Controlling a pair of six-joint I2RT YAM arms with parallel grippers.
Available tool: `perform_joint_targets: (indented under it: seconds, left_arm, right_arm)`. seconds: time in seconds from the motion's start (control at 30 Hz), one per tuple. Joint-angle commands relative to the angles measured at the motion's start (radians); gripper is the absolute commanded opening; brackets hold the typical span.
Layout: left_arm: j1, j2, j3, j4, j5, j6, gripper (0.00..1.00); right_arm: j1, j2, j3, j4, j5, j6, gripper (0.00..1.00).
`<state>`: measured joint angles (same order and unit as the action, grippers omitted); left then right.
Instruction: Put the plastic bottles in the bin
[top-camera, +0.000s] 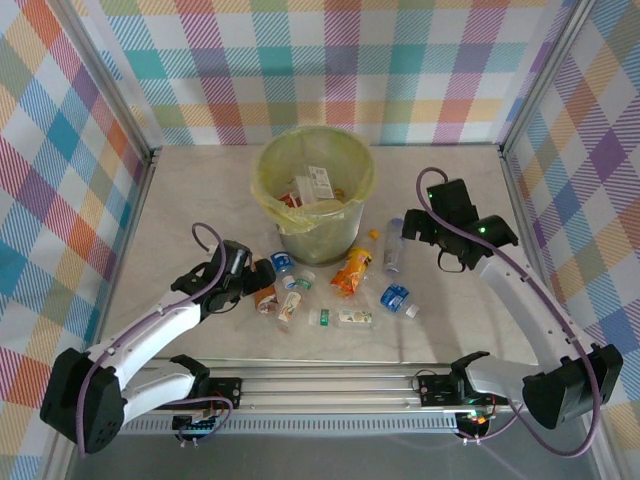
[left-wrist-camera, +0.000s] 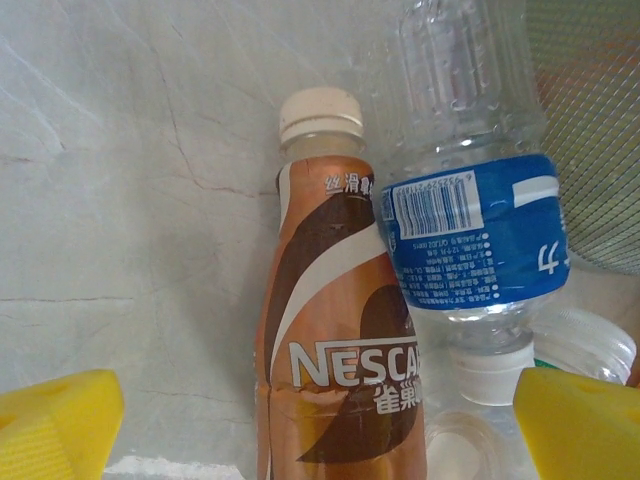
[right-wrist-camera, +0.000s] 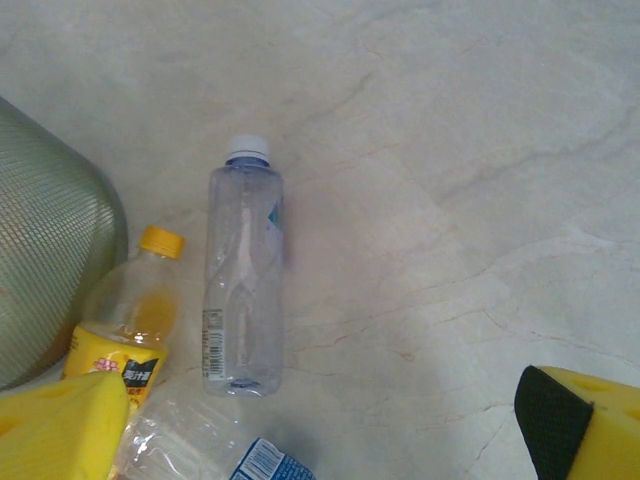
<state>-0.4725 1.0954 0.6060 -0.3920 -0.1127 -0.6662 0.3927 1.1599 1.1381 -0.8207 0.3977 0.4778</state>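
— Where do the plastic bottles (top-camera: 345, 318) lie?

— Most lie in a loose heap on the table (top-camera: 200, 200), just in front of the bin (top-camera: 318, 238) and between the two arms. Some other rubbish lies inside the bin, on its yellow-green bag (top-camera: 265, 185).

— What are they like?

— Thin plastic, mostly dented. The brown Nescafé bottle (left-wrist-camera: 335, 370) has a cream cap and a creased, wrapped body. Touching its right side lies a ribbed clear bottle (left-wrist-camera: 470, 130) with a glossy blue label. Near the right arm a smooth clear bottle (right-wrist-camera: 243, 300) with a white cap lies by itself. Close to it, an orange-capped bottle (right-wrist-camera: 125, 330) with a yellow label lies just beside the bin's round, meshed, translucent wall.

— And the grippers?

— The left gripper (left-wrist-camera: 315, 415) is spread wide. Its yellow fingers (left-wrist-camera: 55, 425) stand on either side of the Nescafé bottle without touching it. The right gripper (right-wrist-camera: 320, 430) is spread too, with part of a clear bottle and bare table between its fingers, near the base of the white-capped bottle. It grips nothing.

— Any room to move?

— The matt, marbled tabletop is bare to the left of the heap, to both sides of the bin and along the far edge. Metal posts (top-camera: 105, 80) and checked cloth walls (top-camera: 340, 60) close the left, right and far sides.
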Motion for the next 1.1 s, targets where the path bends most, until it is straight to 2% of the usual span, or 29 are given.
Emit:
perform_joint_targets:
  seconds: [0.0,0.3,0.7,1.07]
  left_arm:
    - [0.009,0.036,-0.02,0.032,0.03,-0.004,0.98]
    - [0.008,0.131,-0.032,0.075,0.051,-0.004,0.89]
    - [0.009,0.204,-0.051,0.076,-0.025,-0.057,0.8]
    - [0.011,0.242,-0.052,0.069,-0.087,-0.093,0.63]
  right_arm:
    - [-0.006,-0.047,-0.035,0.054,0.051,0.056,1.0]
    - [-0.007,-0.09,-0.092,0.082,0.065,0.071,1.0]
    - [-0.008,-0.091,-0.098,0.091,0.062,0.074,1.0]
    - [-0.008,-0.089,-0.101,0.092,0.059,0.073,1.0]
